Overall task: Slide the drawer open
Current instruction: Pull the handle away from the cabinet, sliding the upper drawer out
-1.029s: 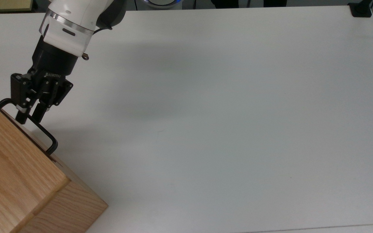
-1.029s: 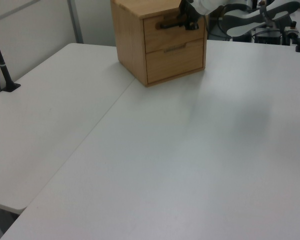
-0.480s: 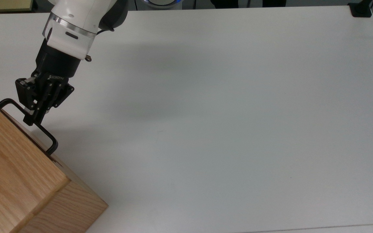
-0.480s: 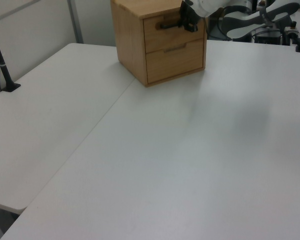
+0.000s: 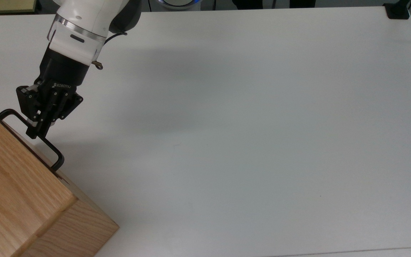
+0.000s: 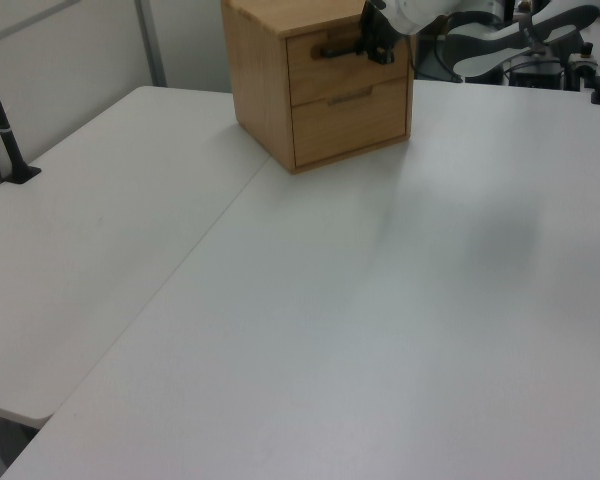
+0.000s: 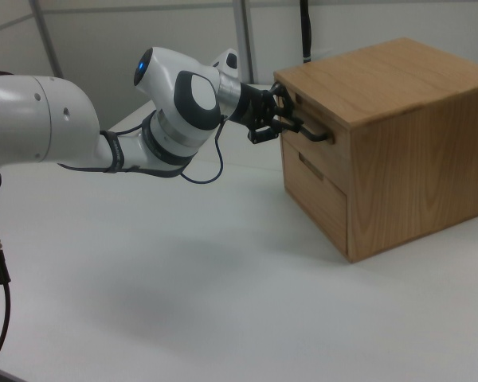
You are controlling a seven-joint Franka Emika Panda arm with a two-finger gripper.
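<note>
Cabinet (image 5: 16, 200): a light oak box stood at the top view's lower left corner on the white table (image 5: 244, 125).
Drawer (image 6: 345, 62): the upper of two fronts in the left view, at most barely out of the cabinet face.
Handle (image 5: 50, 148): a long black bar running along the drawer's front edge, both bent ends meeting the panel.
Gripper (image 5: 36, 132): black fingers pinched together around the bar, nearer its upper end in the top view.
Arm (image 7: 167, 103): white, reaching in from the right view's left toward the cabinet.
Lower drawer (image 6: 352, 118): closed.
</note>
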